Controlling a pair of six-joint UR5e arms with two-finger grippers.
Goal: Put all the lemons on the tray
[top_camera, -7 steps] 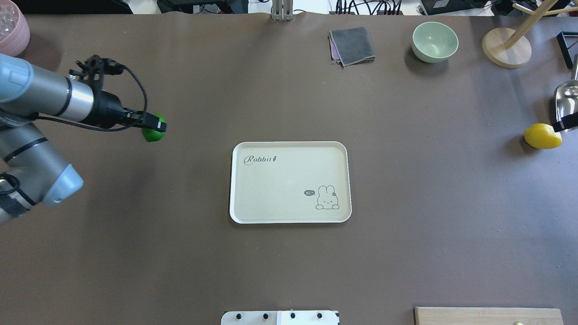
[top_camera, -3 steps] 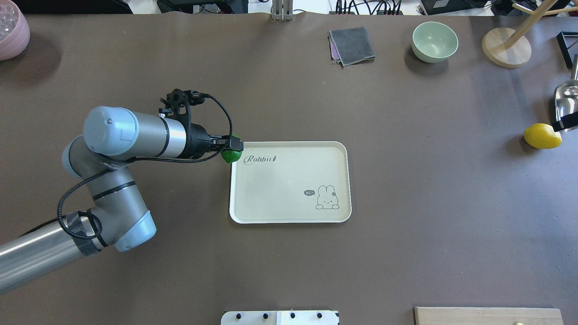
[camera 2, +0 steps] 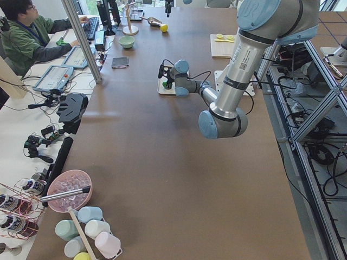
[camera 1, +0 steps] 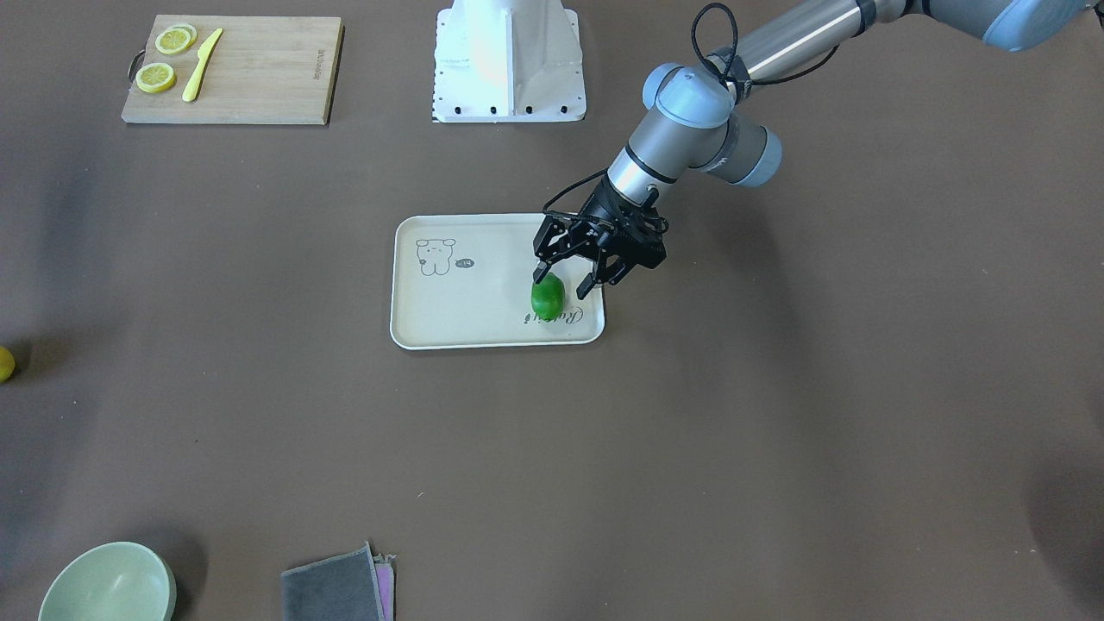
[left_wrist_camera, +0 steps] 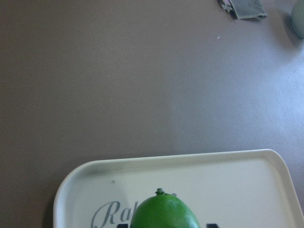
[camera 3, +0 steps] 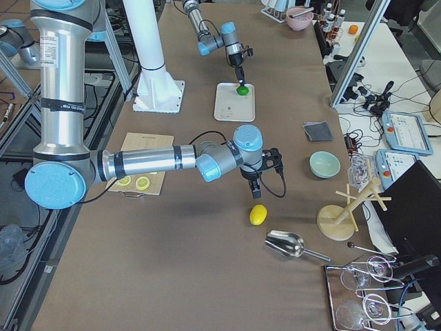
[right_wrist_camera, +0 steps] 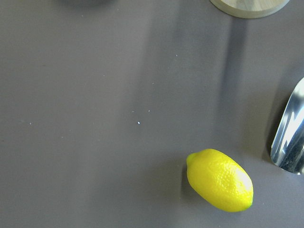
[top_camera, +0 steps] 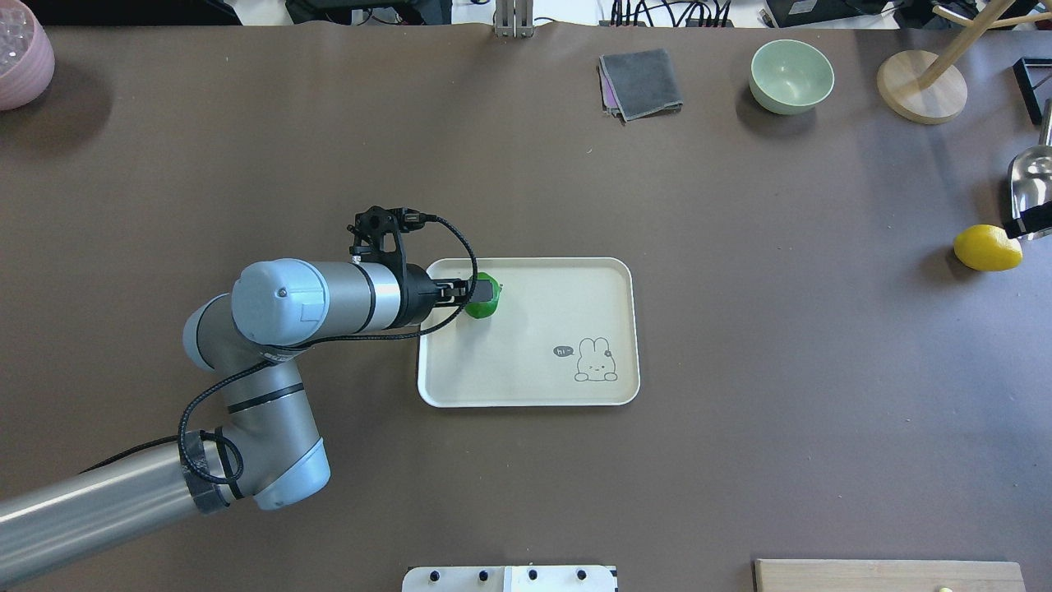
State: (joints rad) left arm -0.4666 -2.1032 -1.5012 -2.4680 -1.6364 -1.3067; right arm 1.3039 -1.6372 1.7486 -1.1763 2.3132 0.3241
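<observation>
Retraction of left gripper [camera 1: 565,285], jaws apart, should run up and back, leaving green lemon [camera 1: 547,296] undisturbed at lower right of tray [camera 1: 466,306].

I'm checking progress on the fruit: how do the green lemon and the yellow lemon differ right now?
Colour: the green lemon is glossy green, the yellow lemon bright yellow. Place: the green lemon lies on the tray, the yellow lemon on the bare table beside a scoop. The left gripper is over the green lemon, fingers apart; nothing touches the yellow lemon. Both are whole and oval.
</observation>
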